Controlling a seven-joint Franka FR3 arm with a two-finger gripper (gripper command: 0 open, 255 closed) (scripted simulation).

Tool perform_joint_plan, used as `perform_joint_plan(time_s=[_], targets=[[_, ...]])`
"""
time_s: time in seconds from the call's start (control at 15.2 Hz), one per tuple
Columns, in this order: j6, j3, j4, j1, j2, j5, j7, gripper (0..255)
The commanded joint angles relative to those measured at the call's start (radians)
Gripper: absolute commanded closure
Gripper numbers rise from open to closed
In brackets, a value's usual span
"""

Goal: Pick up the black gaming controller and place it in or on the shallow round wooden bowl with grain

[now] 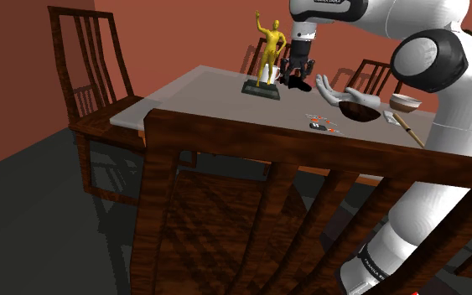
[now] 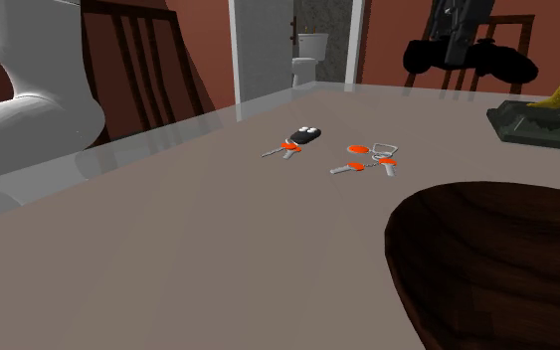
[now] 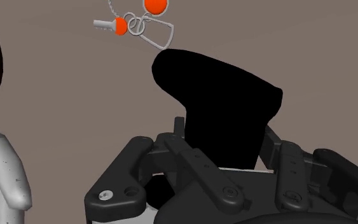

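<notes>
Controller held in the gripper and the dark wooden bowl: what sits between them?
In the shoulder view, a white hand-shaped figure stands between the black controller and the dark bowl; the wrist view shows it right beside the bowl.

- The white Franka arm [image 1: 431,193] is raised from the shoulder view's lower right and bent over toward the upper left.
- The wrist [image 1: 303,38] is pointed straight down.
- The all-black gripper [image 1: 297,77] is closed, with a black gaming controller [image 3: 222,108] clasped between its fingers [image 3: 193,168].

Red-brown walls [image 1: 12,67], dark wooden chairs [image 1: 225,138], grey tabletop [image 1: 200,96]
</notes>
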Motion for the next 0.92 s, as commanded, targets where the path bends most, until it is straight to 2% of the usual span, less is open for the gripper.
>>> perform_joint_plan(time_s=[0.0, 0.2, 0.53, 0.86], targets=[[-0.032, -0.001, 0.040, -0.001, 0.008, 0.000, -0.004, 255], [-0.079, -0.001, 0.106, -0.002, 0.027, 0.001, -0.008, 255], [-0.029, -0.039, -0.020, -0.066, -0.059, -0.003, -0.109, 255], [0.006, -0.084, -0.097, -0.130, -0.112, -0.008, -0.215, 255]])
